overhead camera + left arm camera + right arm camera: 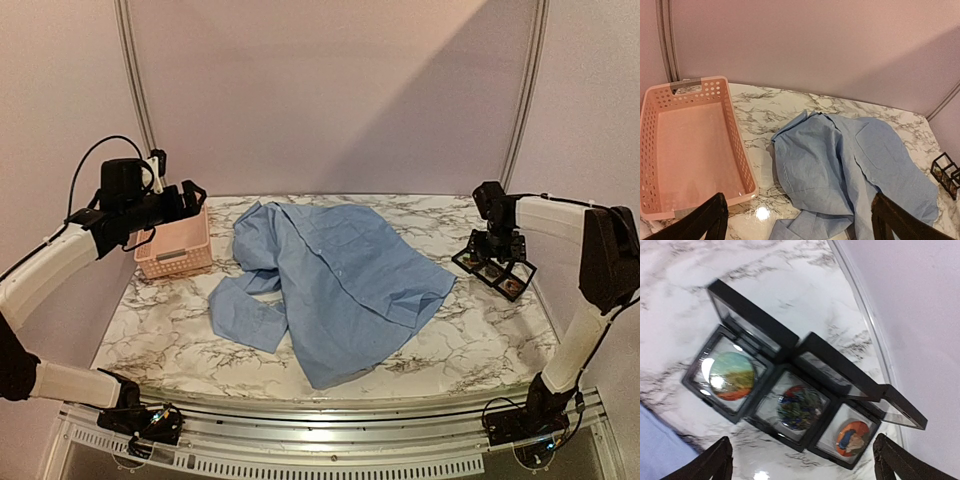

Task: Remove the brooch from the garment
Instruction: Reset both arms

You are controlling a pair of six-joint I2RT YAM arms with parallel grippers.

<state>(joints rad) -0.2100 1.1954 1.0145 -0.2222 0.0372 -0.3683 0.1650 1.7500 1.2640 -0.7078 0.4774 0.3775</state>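
Right wrist reveals three discs [731, 376] in open black cases [755, 322]; right tool [802, 460] and left tool [797, 220] both spread.

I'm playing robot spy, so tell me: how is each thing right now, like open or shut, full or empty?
Shirt: rumpled, lying loose.
Pink basket: upright, empty.
Display cases: three, lids open.
Brooches: one inside each case.
Left gripper: open, holding nothing.
Right gripper: open, holding nothing.
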